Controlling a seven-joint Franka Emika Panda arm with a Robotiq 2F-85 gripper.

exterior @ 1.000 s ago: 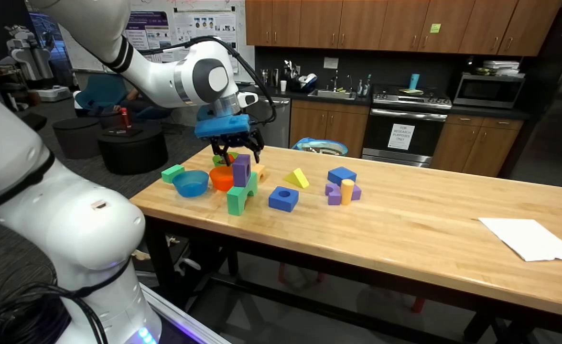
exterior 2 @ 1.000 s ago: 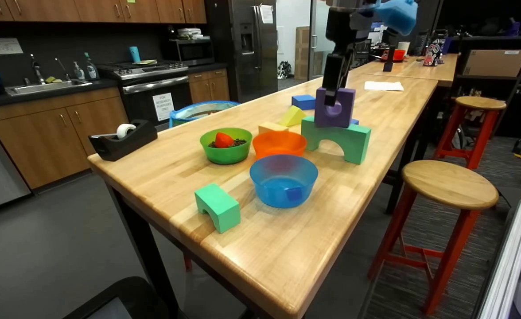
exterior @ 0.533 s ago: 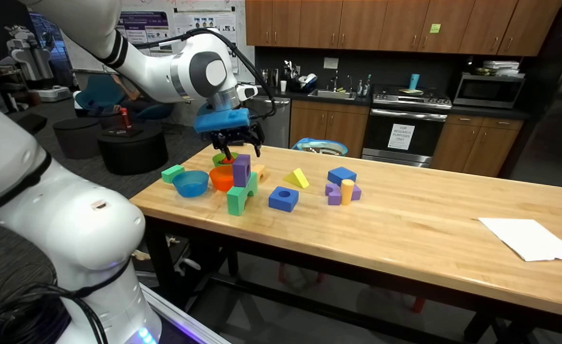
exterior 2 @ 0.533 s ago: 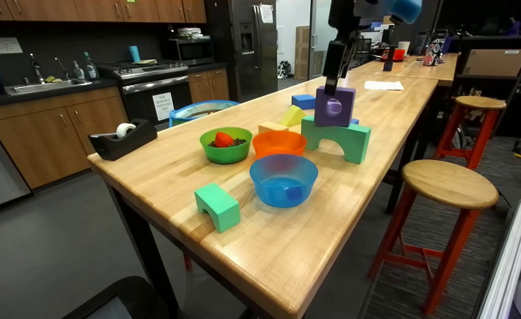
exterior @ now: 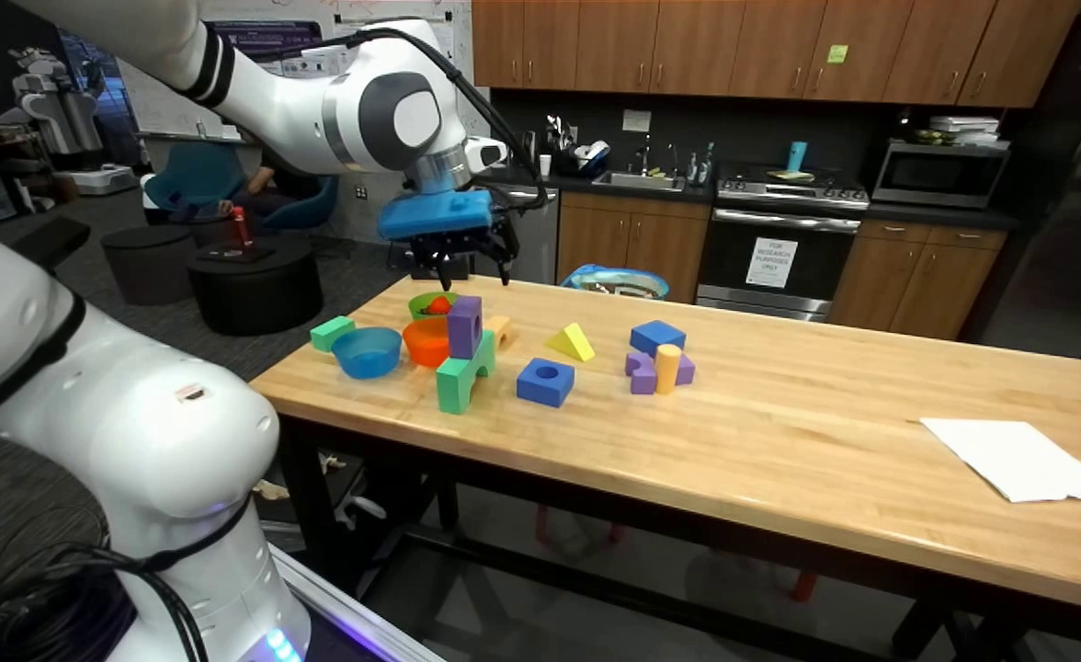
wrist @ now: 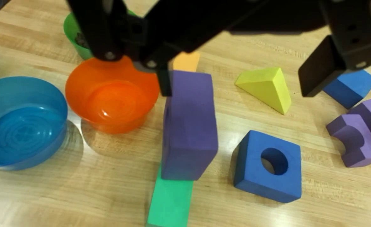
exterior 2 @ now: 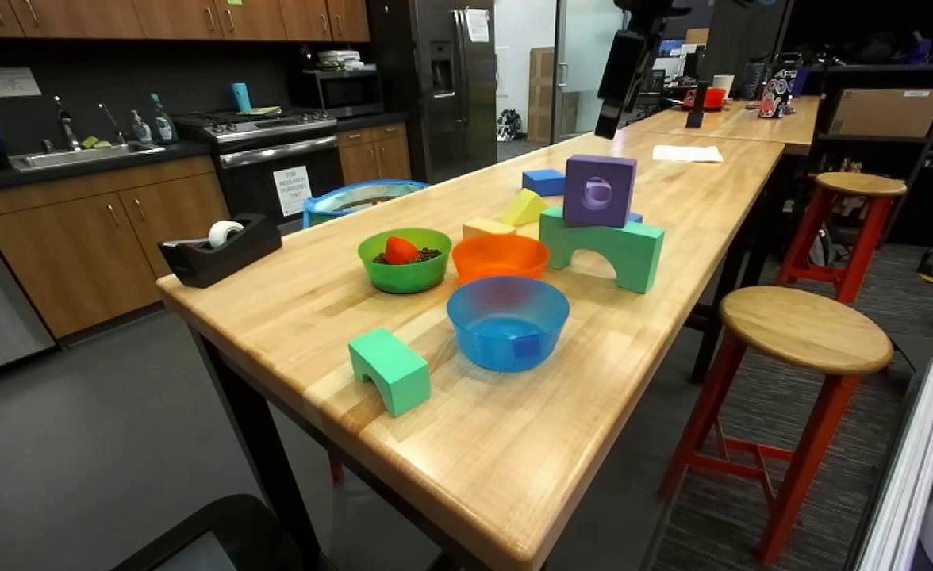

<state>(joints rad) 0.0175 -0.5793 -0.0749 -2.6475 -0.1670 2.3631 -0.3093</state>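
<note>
My gripper (exterior: pixel 475 282) is open and empty. It hangs above the table, and its fingers stand wide apart in the wrist view (wrist: pixel 238 91). Nearest to it is a purple block with a hole (exterior 2: pixel 577 170), standing upright on a green arch block (exterior 2: pixel 641 258). In the wrist view one fingertip (wrist: pixel 165 83) overlaps the edge of the purple block (wrist: pixel 190 126); in both exterior views the fingers are above that block, apart from it. A yellow wedge (wrist: pixel 258 83) shows between the fingers, lower down on the table. A blue block with a hole (wrist: pixel 251 170) lies beside the arch.
A blue bowl (exterior 2: pixel 508 341), an orange bowl (exterior 2: pixel 501 258) and a green bowl (exterior 2: pixel 403 277) holding a red piece stand near the table end. A small green arch (exterior 2: pixel 391 369), a tan block (exterior: pixel 498 329), purple pieces (exterior: pixel 642 377) and a tape dispenser (exterior 2: pixel 213 262) also stand there.
My gripper has risen away from the purple block, staying open. The purple block stays on the green arch, and the other blocks and bowls have not moved.
</note>
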